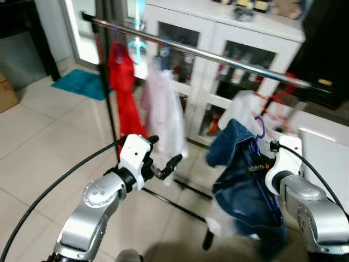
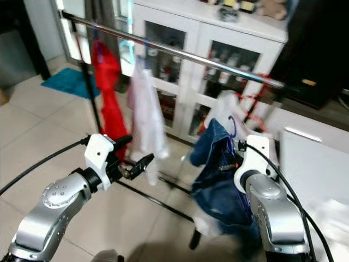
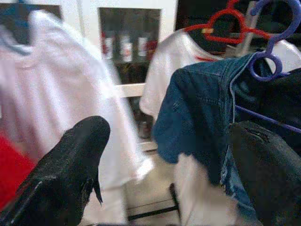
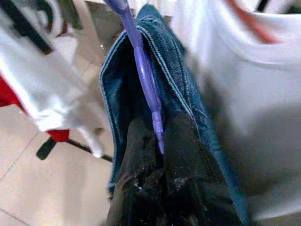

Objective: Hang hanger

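Note:
A purple hanger carries a blue denim garment. My right gripper is shut on the hanger's stem and holds it below the chrome rail, with the purple hook under the rail. My left gripper is open, held out in front of a white shirt that hangs on the rail. Its two black fingers frame the denim in the left wrist view.
A red garment hangs on the rail's left part, and a white shirt on a red hanger at its right. A white glass-door cabinet stands behind the rack. The rack's black base bar lies on the tiled floor.

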{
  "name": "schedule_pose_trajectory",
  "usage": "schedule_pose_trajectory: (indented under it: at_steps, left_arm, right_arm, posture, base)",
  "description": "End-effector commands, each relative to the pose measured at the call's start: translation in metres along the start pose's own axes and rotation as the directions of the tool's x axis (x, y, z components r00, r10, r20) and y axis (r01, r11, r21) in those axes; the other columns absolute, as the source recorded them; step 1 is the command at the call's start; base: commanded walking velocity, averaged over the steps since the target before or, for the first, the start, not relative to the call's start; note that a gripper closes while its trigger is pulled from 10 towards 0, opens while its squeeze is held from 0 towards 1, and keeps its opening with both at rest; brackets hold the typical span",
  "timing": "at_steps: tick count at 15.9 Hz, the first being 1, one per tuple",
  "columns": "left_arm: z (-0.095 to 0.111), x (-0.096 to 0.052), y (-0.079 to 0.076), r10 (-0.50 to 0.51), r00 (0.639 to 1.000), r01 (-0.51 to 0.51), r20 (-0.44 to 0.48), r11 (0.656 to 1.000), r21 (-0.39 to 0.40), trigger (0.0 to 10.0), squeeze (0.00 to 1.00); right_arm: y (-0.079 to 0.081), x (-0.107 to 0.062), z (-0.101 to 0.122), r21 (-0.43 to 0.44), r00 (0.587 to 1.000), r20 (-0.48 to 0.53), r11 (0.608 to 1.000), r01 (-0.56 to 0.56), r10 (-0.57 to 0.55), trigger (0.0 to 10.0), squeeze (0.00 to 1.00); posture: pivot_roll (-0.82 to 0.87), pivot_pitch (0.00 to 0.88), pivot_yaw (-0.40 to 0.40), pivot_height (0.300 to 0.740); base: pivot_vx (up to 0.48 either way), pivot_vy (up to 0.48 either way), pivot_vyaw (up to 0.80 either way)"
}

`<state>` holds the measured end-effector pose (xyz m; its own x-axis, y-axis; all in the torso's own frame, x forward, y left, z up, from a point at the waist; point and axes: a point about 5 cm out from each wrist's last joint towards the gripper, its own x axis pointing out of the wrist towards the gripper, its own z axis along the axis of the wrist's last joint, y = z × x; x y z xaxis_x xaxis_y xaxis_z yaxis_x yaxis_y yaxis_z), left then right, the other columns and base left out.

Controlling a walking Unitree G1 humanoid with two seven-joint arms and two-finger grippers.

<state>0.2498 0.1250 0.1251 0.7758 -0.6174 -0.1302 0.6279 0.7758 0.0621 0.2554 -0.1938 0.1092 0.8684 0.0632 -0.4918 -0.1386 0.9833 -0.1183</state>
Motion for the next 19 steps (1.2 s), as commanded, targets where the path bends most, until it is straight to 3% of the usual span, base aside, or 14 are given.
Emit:
schedule_pose_trajectory:
  at_steps: [1, 3, 6, 9, 11, 16, 19]
  left_arm:
    - [0.004, -0.001, 0.000, -0.002, 1.000, 0.002, 0.015, 1.000, 0.008, 10.0, 0.00]
    - [0.004, -0.001, 0.000, 0.002, 1.000, -0.002, 0.014, 1.000, 0.009, 10.0, 0.00]
    - [0.005, 0.001, 0.000, 0.013, 1.000, -0.013, 0.000, 0.997, 0.081, 10.0, 0.00]
    - [0.004, -0.001, 0.000, 0.017, 1.000, -0.017, 0.000, 0.998, 0.058, 10.0, 0.00]
    - [0.002, 0.001, -0.001, 0.002, 1.000, -0.002, -0.009, 1.000, 0.007, 10.0, 0.00]
    - [0.004, 0.002, 0.001, -0.005, 1.000, 0.005, 0.001, 1.000, 0.026, 10.0, 0.00]
    - [0.008, 0.009, 0.007, 0.002, 1.000, -0.003, 0.010, 0.999, 0.039, 10.0, 0.00]
  right_arm:
    - [-0.001, -0.002, 0.012, -0.014, 0.999, 0.050, 1.000, -0.011, 0.012, 10.0, 0.00]
    - [-0.001, 0.000, 0.013, -0.026, 0.999, 0.047, 1.000, -0.017, 0.018, 10.0, 0.00]
    - [-0.004, 0.000, 0.014, -0.034, 0.999, 0.045, 0.999, -0.013, 0.014, 10.0, 0.00]
    - [-0.006, -0.001, 0.013, -0.034, 0.999, 0.040, 0.999, -0.007, 0.009, 10.0, 0.00]
    - [-0.005, -0.001, 0.012, -0.029, 0.999, 0.039, 1.000, -0.008, 0.009, 10.0, 0.00]
    - [-0.001, 0.000, 0.016, -0.044, 0.997, 0.060, 0.998, -0.045, 0.048, 10.0, 0.00]
    - [0.003, 0.003, 0.025, -0.086, 0.989, 0.093, 0.991, -0.106, 0.114, 10.0, 0.00]
  posture:
    - [-0.04, 0.000, -0.132, 0.740]
    - [-0.04, 0.000, -0.136, 0.740]
    - [-0.04, 0.000, -0.135, 0.740]
    - [-0.04, 0.000, -0.130, 0.740]
    - [-0.04, 0.000, -0.126, 0.740]
    - [-0.04, 0.000, -0.115, 0.740]
    - [-0.04, 0.000, -0.115, 0.740]
  base:
    - [0.000, 0.480, 0.00]
    - [0.000, 0.480, 0.00]
    - [0.000, -0.320, 0.00]
    - [0.000, -0.480, 0.00]
    - [0.000, 0.000, 0.00]
    - [0.000, 0.465, 0.00]
    - [0.000, 0.000, 0.00]
